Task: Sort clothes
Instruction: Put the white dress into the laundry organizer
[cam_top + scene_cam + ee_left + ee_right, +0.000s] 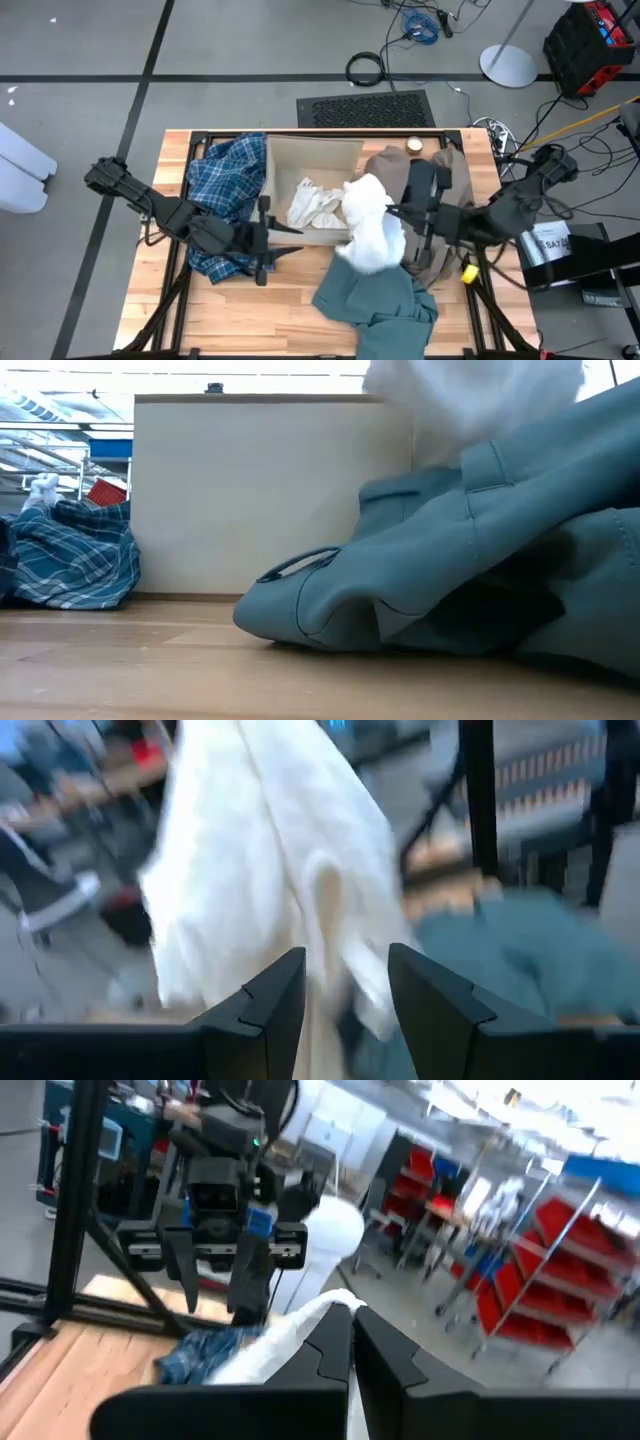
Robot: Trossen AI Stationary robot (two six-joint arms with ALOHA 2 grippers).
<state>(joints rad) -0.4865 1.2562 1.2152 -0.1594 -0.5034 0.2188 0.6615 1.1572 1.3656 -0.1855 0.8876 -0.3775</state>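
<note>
My right gripper (pixel 392 212) is shut on a white piece (pixel 372 228) held up beside the tan cardboard box (pixel 285 160). My left gripper (pixel 288 240) is open in front of the box's near wall, pointing at the hanging white piece (pixel 270 870). I cannot tell whether it touches it. Another white piece (pixel 312 205) lies in the box. The blue-white plaid shirt (pixel 225 190) lies left of the box, partly draped on its left wall. The teal-green piece (pixel 385 300) lies on the table near the front edge. The taupe-brown piece (pixel 392 165) lies right of the box. My right gripper pinches a bunched upper fold of the white piece (pixel 300 1325) between its two fingers. The fingers come about level from the table's right side. The piece hangs slack below the fingers, over the teal-green piece; whether its lower end rests there is hidden.
In the low view the box's near wall (pixel 270 490) stands behind the teal-green piece (pixel 450 570), with the plaid shirt (pixel 70 550) at the left. A small round thing (pixel 414 145) lies at the table's far edge. Bare wood (pixel 250 310) shows at front left.
</note>
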